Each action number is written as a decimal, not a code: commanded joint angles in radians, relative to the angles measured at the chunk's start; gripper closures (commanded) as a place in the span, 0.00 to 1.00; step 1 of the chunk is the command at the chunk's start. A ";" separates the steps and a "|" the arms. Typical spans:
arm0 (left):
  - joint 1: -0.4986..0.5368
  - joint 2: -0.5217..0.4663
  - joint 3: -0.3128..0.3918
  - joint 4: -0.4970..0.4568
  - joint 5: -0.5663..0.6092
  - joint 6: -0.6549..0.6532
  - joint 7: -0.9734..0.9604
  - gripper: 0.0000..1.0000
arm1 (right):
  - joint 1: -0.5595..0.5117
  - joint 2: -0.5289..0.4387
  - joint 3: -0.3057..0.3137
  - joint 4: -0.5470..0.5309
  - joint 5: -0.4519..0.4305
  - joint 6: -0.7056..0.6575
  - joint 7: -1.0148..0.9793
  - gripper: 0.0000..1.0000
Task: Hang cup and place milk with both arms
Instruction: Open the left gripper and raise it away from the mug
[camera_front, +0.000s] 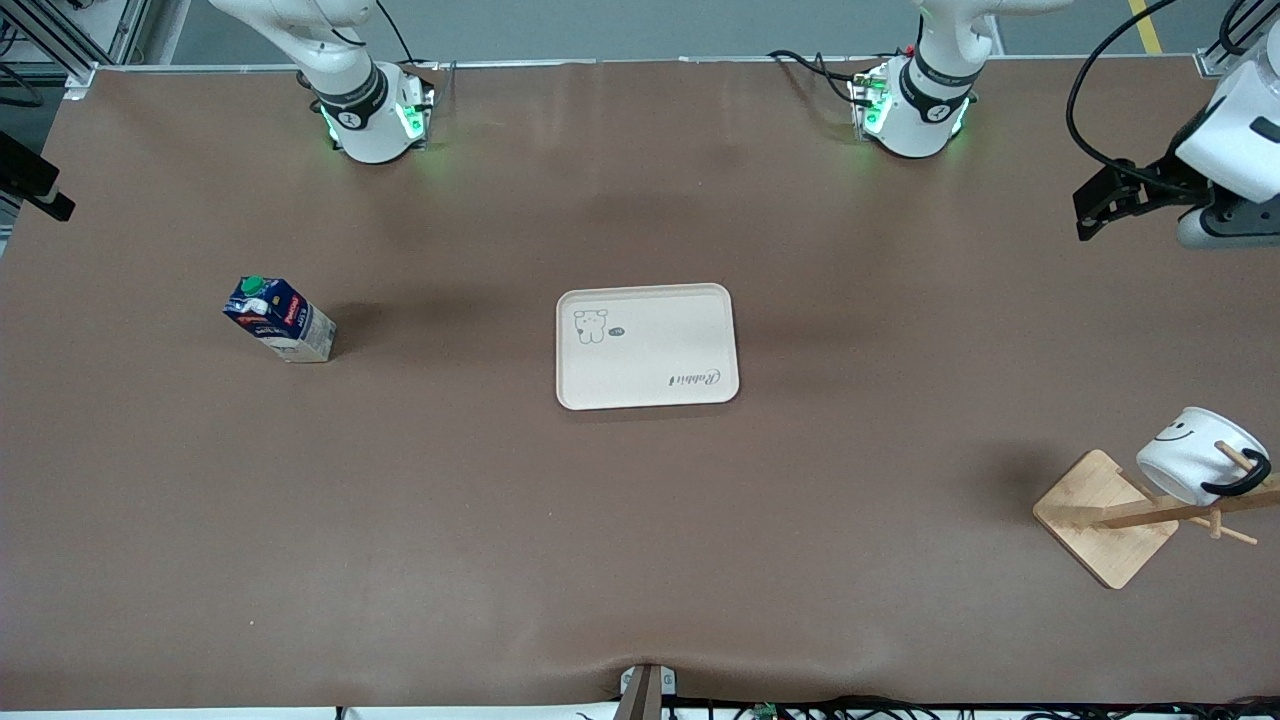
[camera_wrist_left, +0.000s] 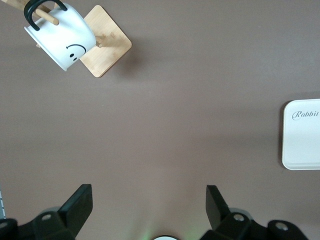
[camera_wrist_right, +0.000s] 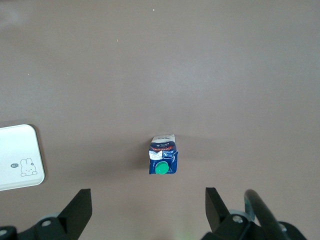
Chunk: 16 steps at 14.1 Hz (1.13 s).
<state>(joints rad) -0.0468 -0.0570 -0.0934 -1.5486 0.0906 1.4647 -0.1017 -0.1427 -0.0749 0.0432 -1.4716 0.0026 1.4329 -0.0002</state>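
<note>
Cup (camera_front: 1195, 455) hangs on the wooden rack (camera_front: 1105, 515) in my front view, milk (camera_front: 280, 318) standing well apart. Left wrist: left gripper (camera_wrist_left: 149, 207) wide, empty, cup far off. Right wrist: right gripper (camera_wrist_right: 148, 209) wide well short of milk.

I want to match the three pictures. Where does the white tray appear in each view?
Front view: tray at the table's middle.
Left wrist view: only its edge with the "Rabbit" lettering shows.
Right wrist view: its corner with the rabbit drawing shows.
Shared landmark: the tray itself, on the brown table.
</note>
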 joint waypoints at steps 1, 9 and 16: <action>-0.005 -0.055 0.011 -0.042 -0.012 0.013 -0.009 0.00 | -0.015 0.010 0.006 0.025 0.014 -0.017 -0.007 0.00; -0.004 -0.056 0.006 -0.034 -0.041 -0.003 -0.029 0.00 | -0.017 0.009 0.006 0.025 0.016 -0.017 -0.007 0.00; 0.021 -0.041 0.017 0.002 -0.040 -0.015 -0.023 0.00 | -0.018 0.010 0.004 0.025 0.016 -0.017 -0.007 0.00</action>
<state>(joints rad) -0.0418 -0.0895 -0.0815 -1.5588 0.0665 1.4626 -0.1198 -0.1432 -0.0745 0.0420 -1.4716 0.0026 1.4328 -0.0002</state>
